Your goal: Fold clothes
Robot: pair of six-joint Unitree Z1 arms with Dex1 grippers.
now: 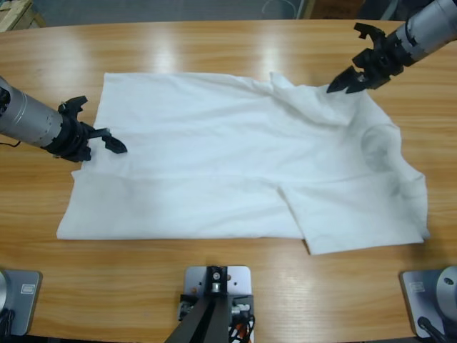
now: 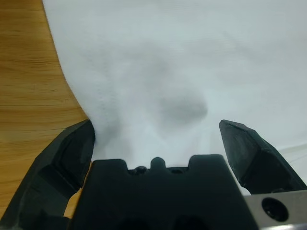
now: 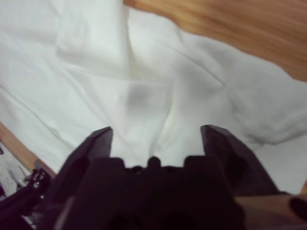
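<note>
Item: white T-shirt, spread flat along the wooden table, long axis running with the table's length, collar end toward the right gripper, one edge doubled over the body along its near side. Left gripper: jaws parted, empty, poised over the shirt's hem-end edge, cloth directly ahead between the jaws. Right gripper: jaws spread in its wrist view, grasping nothing, tips at the rumpled far sleeve, so each arm likely serves its own end.
</note>
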